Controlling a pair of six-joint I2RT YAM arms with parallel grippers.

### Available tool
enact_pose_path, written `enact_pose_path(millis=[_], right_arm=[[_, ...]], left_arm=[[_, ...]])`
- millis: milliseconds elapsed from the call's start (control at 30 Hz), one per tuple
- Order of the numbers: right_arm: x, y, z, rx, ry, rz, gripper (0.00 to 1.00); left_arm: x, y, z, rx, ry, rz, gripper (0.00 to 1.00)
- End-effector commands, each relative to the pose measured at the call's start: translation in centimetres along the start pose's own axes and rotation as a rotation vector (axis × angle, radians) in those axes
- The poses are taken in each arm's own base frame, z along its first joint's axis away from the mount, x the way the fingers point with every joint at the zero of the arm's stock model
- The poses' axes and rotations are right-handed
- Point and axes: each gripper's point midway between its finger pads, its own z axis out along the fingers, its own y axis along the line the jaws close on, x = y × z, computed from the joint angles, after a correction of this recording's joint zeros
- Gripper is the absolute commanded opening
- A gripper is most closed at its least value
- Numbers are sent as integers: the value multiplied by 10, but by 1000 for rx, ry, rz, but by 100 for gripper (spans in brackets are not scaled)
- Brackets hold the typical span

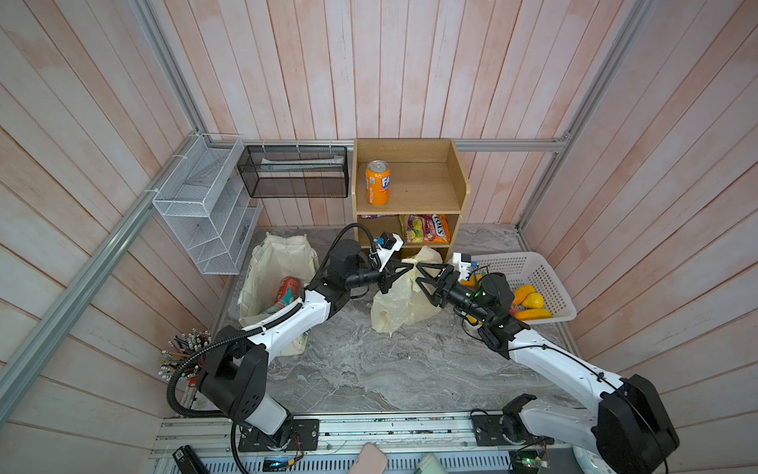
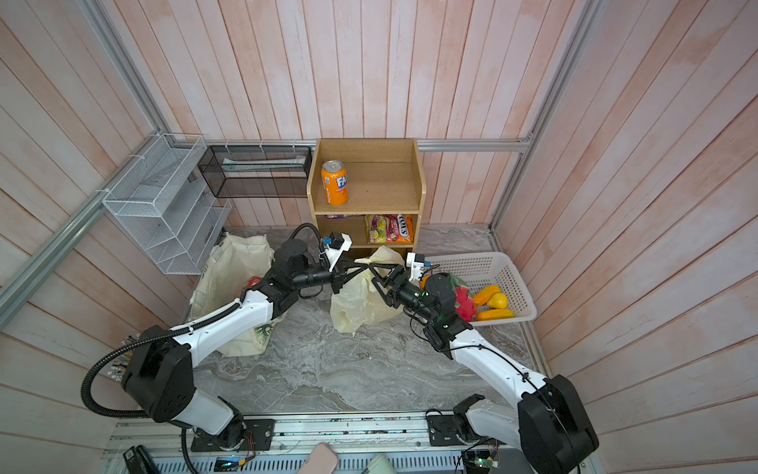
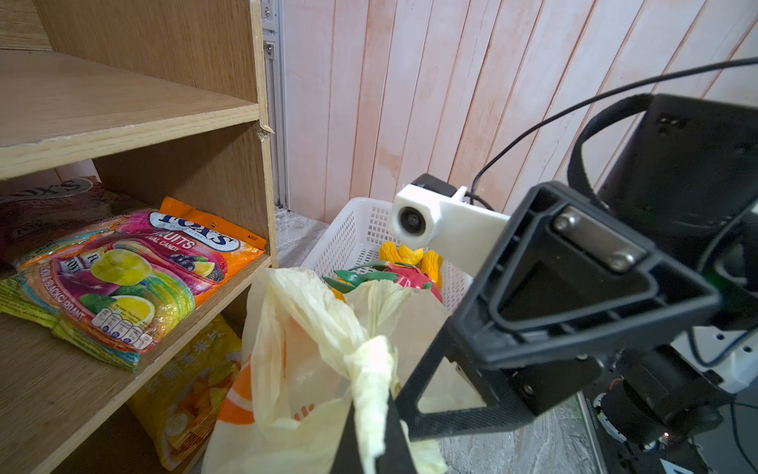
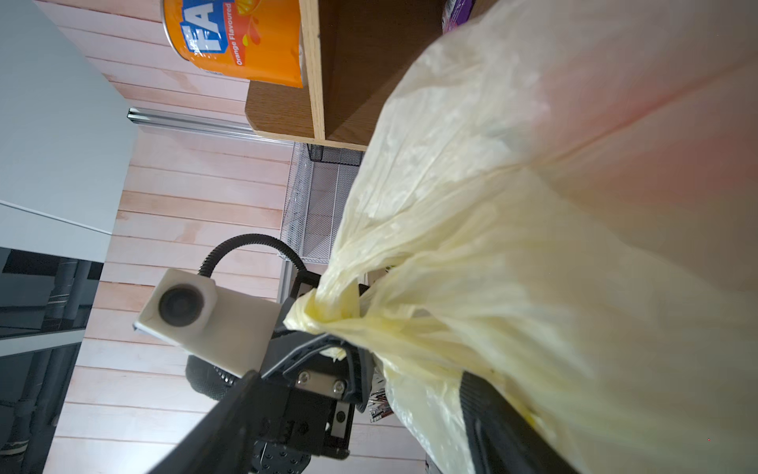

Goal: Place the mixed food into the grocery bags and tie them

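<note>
Near the back edge of the grey marble table (image 1: 369, 369), the left gripper (image 1: 411, 266) clenches the twisted handle (bunched tight) of the thin pale-yellow plastic bag (image 1: 400, 305); the right gripper (image 1: 419, 274) gapes, jaws straddling it.

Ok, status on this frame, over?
Left gripper shut on plastic bag, at its twisted handle. Right gripper open, jaws either side of bag. Red can in tote. Shelf close behind bag.

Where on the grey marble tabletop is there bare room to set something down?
Free: the front stretch of the tabletop, from the pale-yellow plastic bag to the near edge. Crowded: the back, with cream canvas tote, bag, wooden shelf and white perforated basket.
</note>
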Motion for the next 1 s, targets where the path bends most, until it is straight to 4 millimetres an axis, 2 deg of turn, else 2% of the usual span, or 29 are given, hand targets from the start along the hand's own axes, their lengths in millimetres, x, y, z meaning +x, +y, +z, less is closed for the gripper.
enact_pose_path(millis=[0, 300, 500, 600, 700, 767, 800, 833, 867, 967], right_arm=[[-9, 25, 6, -70, -23, -25, 78], [-14, 33, 17, -100, -18, -36, 76], [-13, 34, 26, -107, 10, -37, 66], [-12, 30, 29, -105, 22, -32, 55], [-11, 28, 31, -112, 36, -41, 41], [-9, 28, 31, -121, 54, -61, 22], [-8, 28, 30, -123, 63, -74, 14], [-7, 27, 29, -124, 74, -89, 5], [-7, 26, 27, -124, 84, -94, 0], [-6, 17, 17, -106, 101, -162, 0]], left_arm=[[2, -12, 3, 67, 9, 29, 0], [26, -31, 4, 166, 62, 20, 0], [35, -39, 9, 218, 98, 8, 0], [36, -41, 12, 231, 111, 18, 0], [37, -42, 15, 232, 129, 17, 0], [41, -41, 17, 221, 139, 12, 0], [42, -40, 16, 209, 138, 12, 1], [42, -39, 15, 193, 134, 12, 10], [42, -37, 14, 173, 127, 9, 19], [37, -39, 5, 142, 92, 3, 37]])
